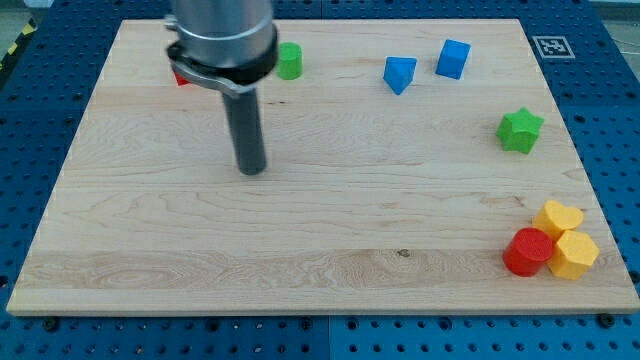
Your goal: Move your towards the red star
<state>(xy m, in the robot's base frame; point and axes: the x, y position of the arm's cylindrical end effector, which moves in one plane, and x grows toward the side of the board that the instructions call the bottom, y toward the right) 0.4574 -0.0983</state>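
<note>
My tip [251, 170] rests on the wooden board [320, 240] left of centre. A small red block [180, 77], mostly hidden behind the arm's body, peeks out at the upper left; its shape cannot be made out. The tip is below and to the right of it, well apart. A green block [289, 61] sits just right of the arm's body near the view's top.
Two blue blocks [399, 74] [453, 58] lie at the upper right. A green star [520, 130] sits at the right. A red cylinder [527, 251] and two yellow blocks [558, 216] [574, 254] cluster at the lower right corner.
</note>
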